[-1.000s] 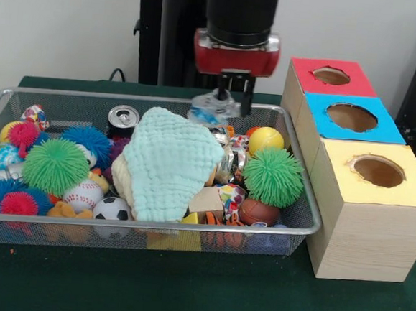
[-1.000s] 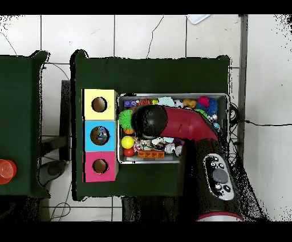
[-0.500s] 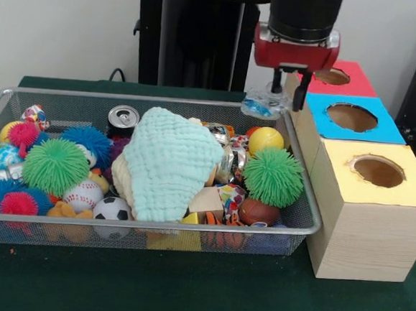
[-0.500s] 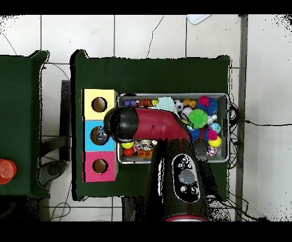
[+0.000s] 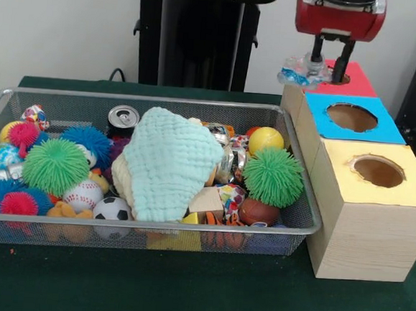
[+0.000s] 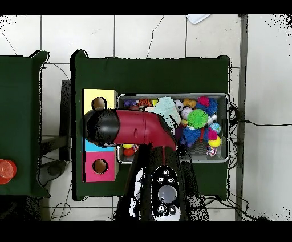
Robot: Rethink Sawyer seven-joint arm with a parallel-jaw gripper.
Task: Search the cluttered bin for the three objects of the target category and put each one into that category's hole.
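Front view, from the left: a wire mesh bin (image 5: 3,107) sits on the green desk (image 5: 183,290), packed with toys. At its left end lie a red spiky ball (image 5: 23,135), a green spiky ball (image 5: 54,165), a blue spiky ball (image 5: 88,140), a baseball (image 5: 82,194) and a small soccer ball (image 5: 111,209). A drink can (image 5: 123,118) stands at the far wall. A pale mint knitted cloth (image 5: 173,163) is heaped over the middle of the bin. Right of it are a yellow ball (image 5: 265,140), a second green spiky ball (image 5: 272,176) and a brown ball (image 5: 258,212) near the front right corner.

Just beside the bin's right end stands a row of three wooden boxes, each with a round hole in its top: the yellow box (image 5: 378,190) nearest, the blue box (image 5: 351,118) in the middle, the red box (image 5: 333,77) farthest. The end effector (image 5: 329,58) hangs above the blue box's left edge, its fingers closed narrowly on a crumpled clear plastic bottle with a blue label (image 5: 301,70), held clear of the bin and just left of the blue box's hole.

Overhead view: the red arm (image 6: 142,128) reaches across the bin's end, and its black wrist covers the blue box, hiding the end effector and the bottle.
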